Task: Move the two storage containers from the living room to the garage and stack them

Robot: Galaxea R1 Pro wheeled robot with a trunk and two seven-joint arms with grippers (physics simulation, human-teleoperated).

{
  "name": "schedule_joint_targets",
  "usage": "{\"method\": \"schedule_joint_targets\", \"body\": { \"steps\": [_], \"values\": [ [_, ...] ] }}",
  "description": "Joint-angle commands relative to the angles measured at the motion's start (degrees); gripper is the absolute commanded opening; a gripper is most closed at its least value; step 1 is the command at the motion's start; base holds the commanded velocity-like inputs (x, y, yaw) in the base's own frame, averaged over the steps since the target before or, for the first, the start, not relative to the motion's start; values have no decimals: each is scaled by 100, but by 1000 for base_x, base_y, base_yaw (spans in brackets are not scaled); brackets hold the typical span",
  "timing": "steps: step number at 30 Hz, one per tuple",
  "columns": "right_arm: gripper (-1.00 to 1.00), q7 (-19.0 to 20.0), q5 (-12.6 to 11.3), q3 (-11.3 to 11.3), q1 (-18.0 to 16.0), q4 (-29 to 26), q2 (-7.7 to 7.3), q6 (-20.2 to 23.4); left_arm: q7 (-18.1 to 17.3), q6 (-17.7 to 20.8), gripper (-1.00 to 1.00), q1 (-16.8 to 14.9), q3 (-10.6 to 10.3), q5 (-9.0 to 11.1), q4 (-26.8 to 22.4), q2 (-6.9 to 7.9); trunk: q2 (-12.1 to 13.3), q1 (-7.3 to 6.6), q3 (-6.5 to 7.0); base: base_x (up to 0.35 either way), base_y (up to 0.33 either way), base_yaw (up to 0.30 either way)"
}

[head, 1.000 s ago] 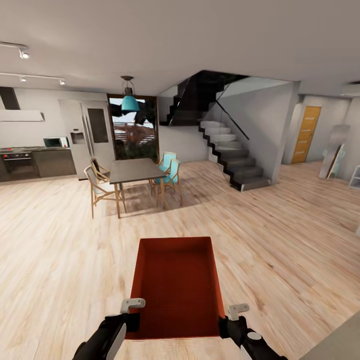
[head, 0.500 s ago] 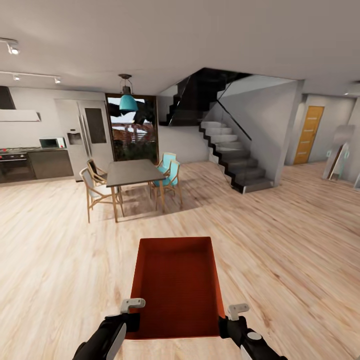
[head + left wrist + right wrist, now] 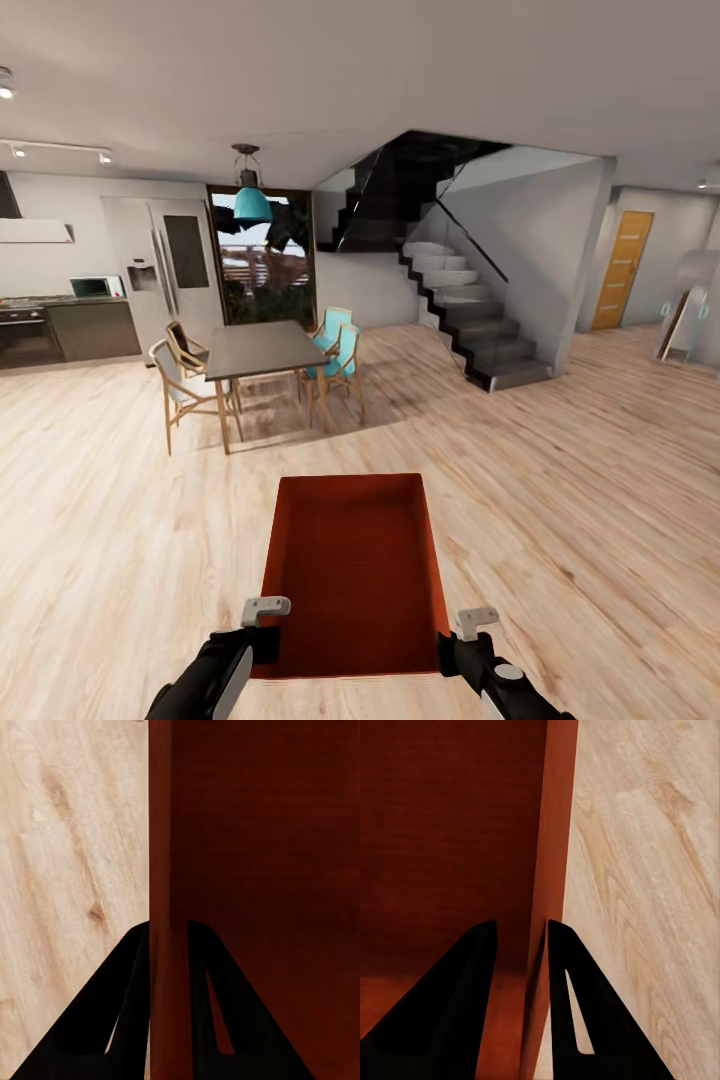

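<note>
Wood plank floor (image 3: 560, 500) beneath storage container (image 3: 352, 570), gripped by left gripper (image 3: 262, 625) and right gripper (image 3: 462, 635)

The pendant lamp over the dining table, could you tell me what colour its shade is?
Teal blue; the pendant lamp shows best in the head view.

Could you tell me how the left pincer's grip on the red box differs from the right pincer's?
The left pincer clamps the red box by its left wall; the right pincer clamps the opposite, right wall. Both straddle the rim near the box's close end, one finger inside and one outside, over the wood floor.
</note>
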Motion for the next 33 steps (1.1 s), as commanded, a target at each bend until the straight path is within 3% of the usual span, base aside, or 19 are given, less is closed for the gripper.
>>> {"method": "schedule_joint_targets", "body": {
  "steps": [1, 33],
  "values": [
    [-100, 16, -71, 79, 4, 5, 2, -4, 30, 38, -100, -5, 105, -172, -24, -12, -3, 5, -1, 325, 0, 0],
    [-100, 16, -72, 79, 4, 5, 2, -4, 30, 38, -100, -5, 105, -172, -24, -12, -3, 5, -1, 325, 0, 0]
  ]
}}
